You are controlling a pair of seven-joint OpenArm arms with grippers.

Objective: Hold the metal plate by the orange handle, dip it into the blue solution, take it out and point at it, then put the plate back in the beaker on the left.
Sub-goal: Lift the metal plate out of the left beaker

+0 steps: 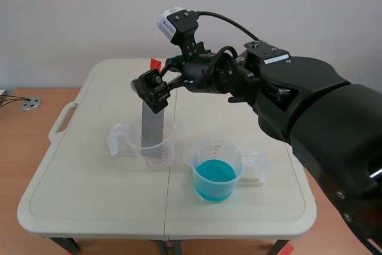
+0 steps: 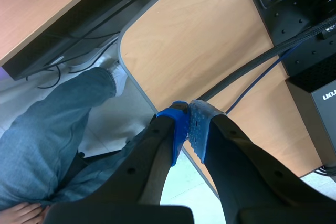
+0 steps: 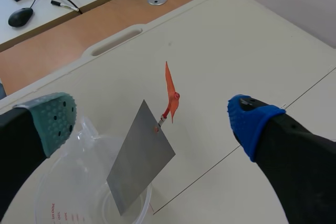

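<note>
I see a plain pale wall (image 1: 59,16) behind the cream folding counter (image 1: 89,201), with a wood surface (image 1: 24,141) around it.

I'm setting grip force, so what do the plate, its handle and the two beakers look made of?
The plate is thin, flat and matte grey with an even dull sheen, so it is likely metal. The handle is thin translucent orange, perhaps plastic or tape; I cannot tell which. The left beaker and the right beaker are clear with printed scale marks, probably plastic, possibly glass.
</note>
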